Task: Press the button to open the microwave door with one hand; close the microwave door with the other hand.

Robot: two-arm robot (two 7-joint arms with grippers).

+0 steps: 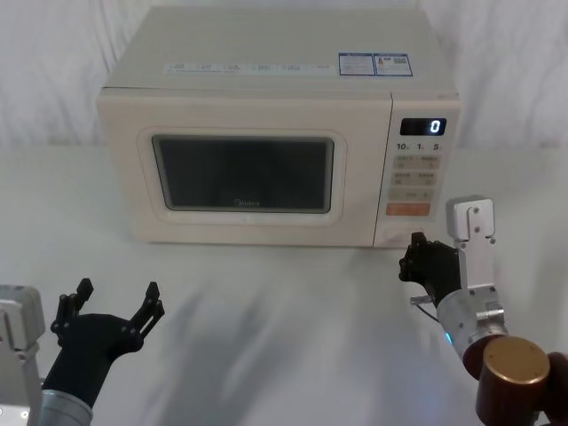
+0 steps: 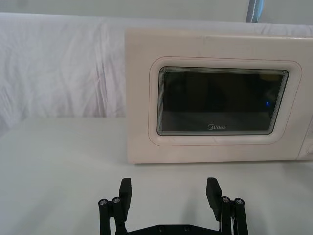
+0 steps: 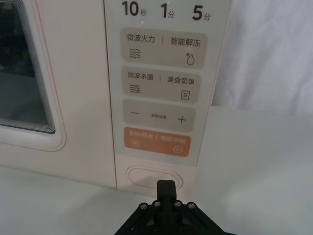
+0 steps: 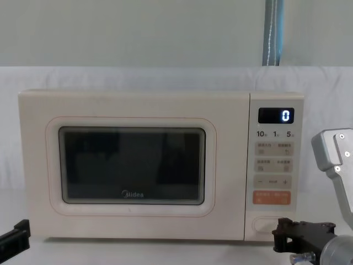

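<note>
Sitting at the bottom of the narrow cream control panel (image 3: 159, 88), under the orange rectangular key (image 3: 159, 142), the wide cream pill-shaped button with its raised oval rim (image 3: 145, 176) is the target of the step in hand, and the right gripper (image 3: 166, 188) has its fingers clenched together into one blunt black tip poised just in front of it, slightly toward the button's outer half; whether it already touches cannot be told. The boxy cream microwave (image 1: 257, 98) stands squarely on the white cloth-covered table (image 1: 293, 311), its display reading 0, and the broad cream door with the dark rounded window and grey Midea logo (image 4: 132, 165) looks flush with the body, so the latch appears not yet released. To press well, I judge the tip should drive straight into the middle of the oval, square to the panel, staying below the orange key so nothing else is triggered, then back away so the swinging door has room. The left gripper (image 1: 111, 306) hovers low over the table in front of the door's hinge side, well apart from it, fingers spread wide and holding nothing; it seems sensibly placed to push the door shut afterwards, provided it keeps out of the door's swing
</note>
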